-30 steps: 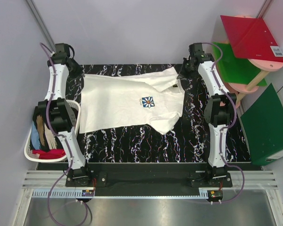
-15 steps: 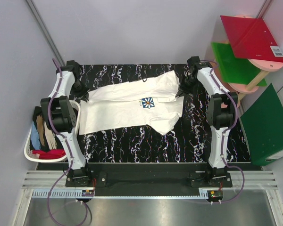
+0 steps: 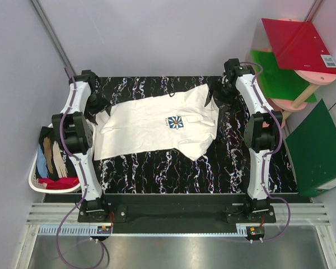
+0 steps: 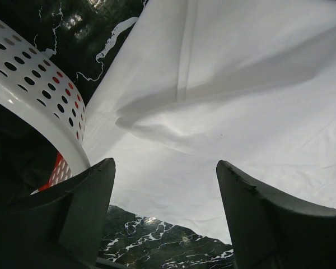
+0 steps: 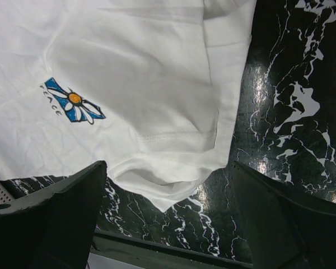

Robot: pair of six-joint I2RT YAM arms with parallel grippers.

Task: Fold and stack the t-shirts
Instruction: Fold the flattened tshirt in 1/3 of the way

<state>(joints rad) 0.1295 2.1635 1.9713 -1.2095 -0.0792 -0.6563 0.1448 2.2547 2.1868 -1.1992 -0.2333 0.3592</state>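
**Desk:** What have your pincers got?

**Me:** Nothing. On my left wrist camera the left pincer [image 4: 165, 165] stands spread wide, with a bare gap between its fingers [image 4: 87, 210]. Right below it lies the white shirt [image 4: 229, 95], rumpled into a soft ridge. I can't tell how far above the cloth the tips hang. The shirt runs off the top and right of that picture, so I can't see its edges there.

**Desk:** And the right one?

**Me:** The right pincer [image 5: 169, 165] is just as wide apart and holds nothing. A sleeve corner of the shirt sits just under its gap. A blue flower print [image 5: 74, 102] with small lettering lies off toward its left finger. The black marbled table [image 5: 285, 95] shows past its right finger.

**Desk:** What is beside the left pincer?

**Me:** A white holed basket [image 4: 33, 95] curves in close by its left finger. Something red shows through the holes, and I can't make out more from there.

**Desk:** And from above?

**Me:** The shirt [image 3: 157, 126] lies flat between the two pincers, nearer the far edge of the table. Both sets of fingers show dark against the white shirt. My left arm covers much of the basket, leaving a heap of clothes [image 3: 53, 168] half seen in red, blue and black with tan. Beyond the right pincer a red board [image 3: 297, 42] overlaps a green board [image 3: 277, 78], and a third, green too, is cut off at the frame's edge.
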